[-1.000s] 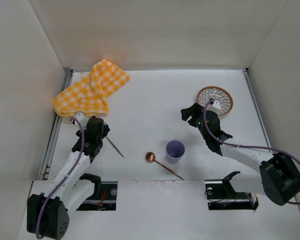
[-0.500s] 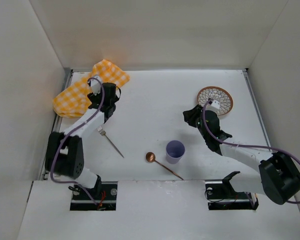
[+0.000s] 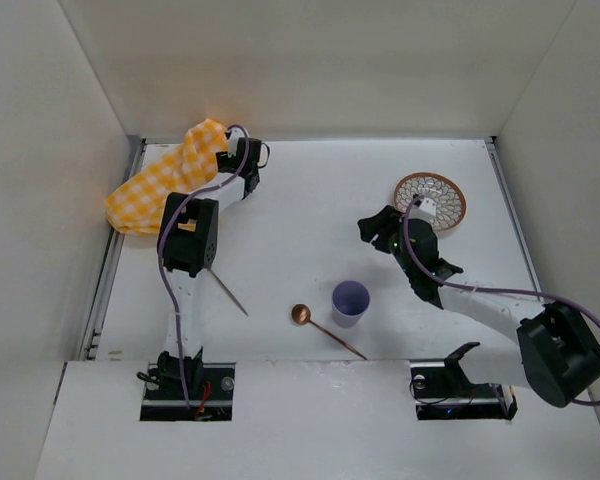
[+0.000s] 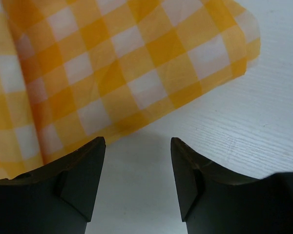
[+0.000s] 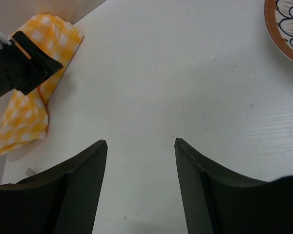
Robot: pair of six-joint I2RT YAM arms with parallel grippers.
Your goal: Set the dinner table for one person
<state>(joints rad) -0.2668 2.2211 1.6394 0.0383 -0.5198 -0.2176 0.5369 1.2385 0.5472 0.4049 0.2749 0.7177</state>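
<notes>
The dinner table (image 3: pixel 310 200) is the white tabletop. On it lie a crumpled yellow-and-white checked cloth (image 3: pixel 170 180) at the back left, a patterned plate (image 3: pixel 432 198) at the back right, a lilac cup (image 3: pixel 350 300), a copper spoon (image 3: pixel 302 314) and a fork (image 3: pixel 226 290) near the front. My left gripper (image 3: pixel 232 160) is open and empty, low over the table at the cloth's right edge (image 4: pixel 112 73). My right gripper (image 3: pixel 370 230) is open and empty, left of the plate (image 5: pixel 288 29), above bare table.
White walls enclose the table on the left, back and right. The left arm's elbow (image 3: pixel 188 232) hangs above the fork's tines. In the right wrist view the left gripper (image 5: pixel 19 68) shows against the cloth (image 5: pixel 24 117).
My left arm has swung from beside the fork up and out to the cloth's right edge at the back. My right gripper has hardly moved.
</notes>
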